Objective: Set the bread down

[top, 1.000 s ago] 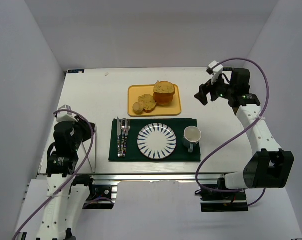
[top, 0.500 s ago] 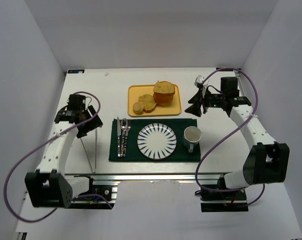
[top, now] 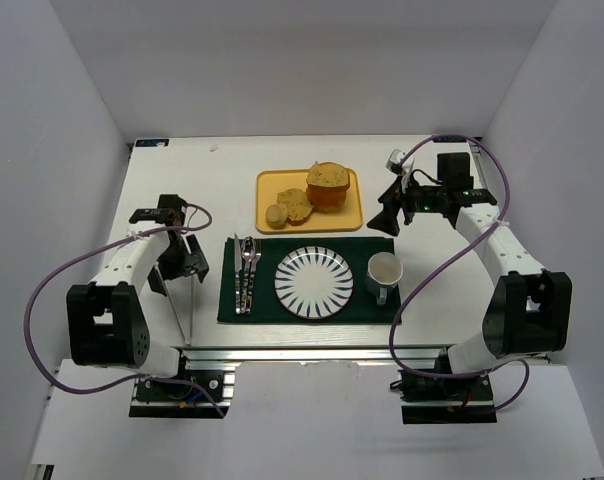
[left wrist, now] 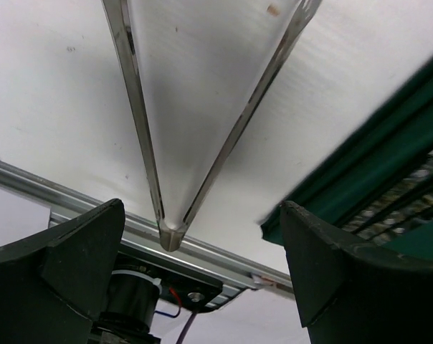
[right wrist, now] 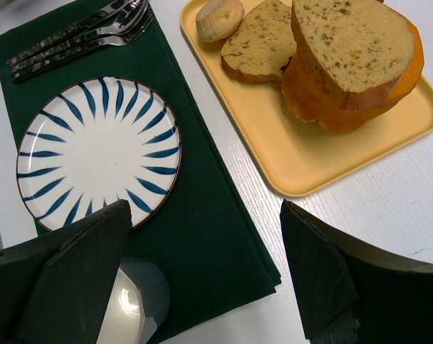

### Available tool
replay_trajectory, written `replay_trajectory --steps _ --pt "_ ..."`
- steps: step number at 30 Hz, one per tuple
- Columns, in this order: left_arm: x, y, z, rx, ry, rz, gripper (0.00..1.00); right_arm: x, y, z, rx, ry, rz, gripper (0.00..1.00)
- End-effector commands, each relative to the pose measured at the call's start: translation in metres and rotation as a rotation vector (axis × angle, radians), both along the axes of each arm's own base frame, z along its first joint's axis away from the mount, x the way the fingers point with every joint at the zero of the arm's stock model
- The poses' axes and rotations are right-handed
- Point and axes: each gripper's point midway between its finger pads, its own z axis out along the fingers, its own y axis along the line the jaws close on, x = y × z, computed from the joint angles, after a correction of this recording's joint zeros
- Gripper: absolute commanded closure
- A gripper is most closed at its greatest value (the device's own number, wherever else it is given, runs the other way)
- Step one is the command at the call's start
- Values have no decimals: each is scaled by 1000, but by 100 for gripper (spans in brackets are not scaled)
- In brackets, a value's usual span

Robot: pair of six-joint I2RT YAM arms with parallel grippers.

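The left arm's jaws are seen spread wide with nothing between them, above a thin V-shaped metal frame [left wrist: 140,129] on the white bench [left wrist: 51,93]. The right arm's jaws are likewise held wide and empty, over the white bench beside the yellow tray. The small round golden-tan bread slice [right wrist: 220,18] is found at a corner of the flat yellow tray [right wrist: 310,168], just beside the larger speckled slice [right wrist: 263,46]. Its oval outline is revealed only by the right wrist view, the long axis laid roughly left to right there; from above a mere round dot is shown
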Motion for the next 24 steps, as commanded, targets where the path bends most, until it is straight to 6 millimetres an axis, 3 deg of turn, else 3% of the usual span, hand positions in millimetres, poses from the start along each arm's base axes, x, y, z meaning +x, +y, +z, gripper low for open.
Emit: replay_trajectory --steps 1,15,24 --pt "-13 2 -12 9 62 -41 2 4 1 21 25 -55 1 11" --pt "-24 6 -46 -65 186 -70 2 11 -8 29 49 -59 -19 11" --pt "8 3 -55 -122 170 -40 3 21 -21 43 73 -77 -49 11"
